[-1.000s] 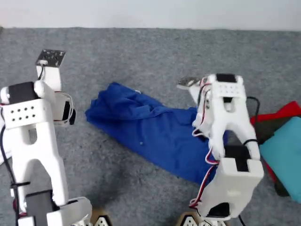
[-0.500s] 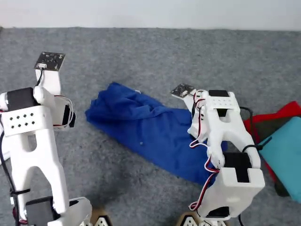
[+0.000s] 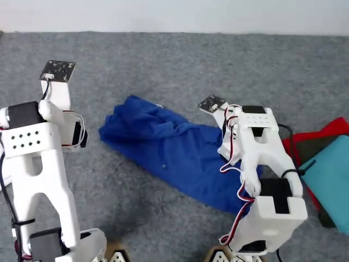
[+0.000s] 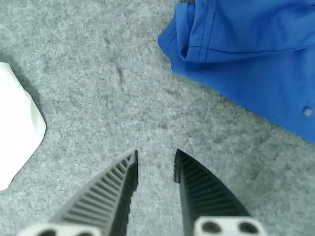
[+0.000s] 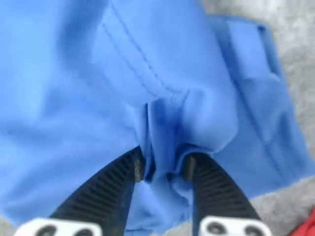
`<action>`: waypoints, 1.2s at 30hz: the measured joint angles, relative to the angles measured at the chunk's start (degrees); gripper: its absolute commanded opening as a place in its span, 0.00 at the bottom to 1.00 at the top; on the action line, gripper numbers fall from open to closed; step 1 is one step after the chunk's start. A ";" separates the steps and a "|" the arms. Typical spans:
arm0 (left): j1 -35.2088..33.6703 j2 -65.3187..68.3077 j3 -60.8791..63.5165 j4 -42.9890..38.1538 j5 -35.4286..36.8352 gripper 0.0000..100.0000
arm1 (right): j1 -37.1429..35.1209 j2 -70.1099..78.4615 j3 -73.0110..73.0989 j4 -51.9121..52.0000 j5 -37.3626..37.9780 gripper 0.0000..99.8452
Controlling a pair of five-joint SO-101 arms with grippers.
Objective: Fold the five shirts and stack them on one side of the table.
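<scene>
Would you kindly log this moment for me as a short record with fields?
blue shirt: crumpled, unfolded, mid-table
left hand: mostly shut, over bare grey table, beside the blue shirt
right hand: part open around a fold of the blue shirt
other shirts: teal, red, dark, piled beside the right arm

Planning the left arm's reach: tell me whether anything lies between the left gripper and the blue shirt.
Nothing visible does: bare grey carpet alone separates the left gripper from the crumpled blue fabric shirt.
</scene>
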 measured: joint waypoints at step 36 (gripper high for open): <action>0.00 -0.09 2.73 0.09 0.00 0.12 | -2.02 -14.77 17.05 -10.99 0.79 0.17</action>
